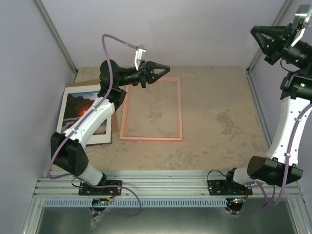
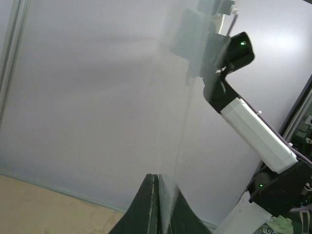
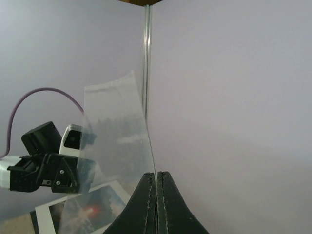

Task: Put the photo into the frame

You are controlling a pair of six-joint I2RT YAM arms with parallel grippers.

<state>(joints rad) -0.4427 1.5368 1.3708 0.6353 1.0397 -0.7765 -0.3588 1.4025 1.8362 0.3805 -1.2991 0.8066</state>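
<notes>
One left claw [image 1: 167, 68] pinched closed, one right claw [image 3: 156, 174] gripping one clear sheet [image 3: 114, 131] (one photo [image 1: 78, 105], one frame [image 1: 151, 138] below).

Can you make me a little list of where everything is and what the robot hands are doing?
photo: lying flat on a brown board, left of the frame
frame: pink, empty, flat on the table
clear sheet: held up in the air, slightly curved
right gripper: shut on the clear sheet
left gripper: shut, apparently on the sheet's other edge
photo in frame: not yet
</notes>
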